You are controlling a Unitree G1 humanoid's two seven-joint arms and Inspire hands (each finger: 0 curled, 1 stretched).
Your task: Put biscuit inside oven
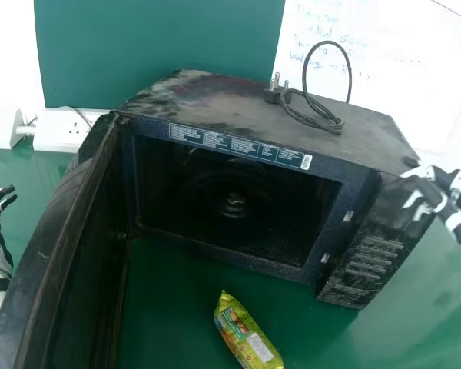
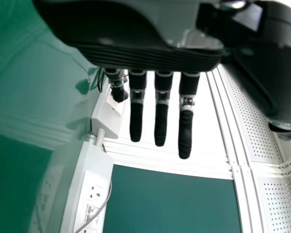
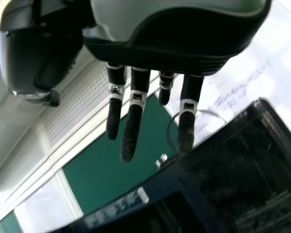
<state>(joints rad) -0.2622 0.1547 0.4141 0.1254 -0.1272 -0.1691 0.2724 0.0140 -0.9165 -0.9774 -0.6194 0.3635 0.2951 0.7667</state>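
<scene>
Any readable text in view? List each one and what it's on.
"Walking": handwritten, white board behind the oven.
"Running": same board, line above, fainter; likely reading.
Other handwriting there: too faint to read reliably.
Label strip along the oven's top front edge: lettering too small to read.
Biscuit pack: print and white label too small to read.
Control panel: light marks, no legible text.

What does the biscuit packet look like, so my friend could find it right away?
Find the big black oven on the green table. In front of its opening, beside the swung-open door, lies a small packet. It is yellow-green with a pale label, bright against that dark door and oven.
</scene>
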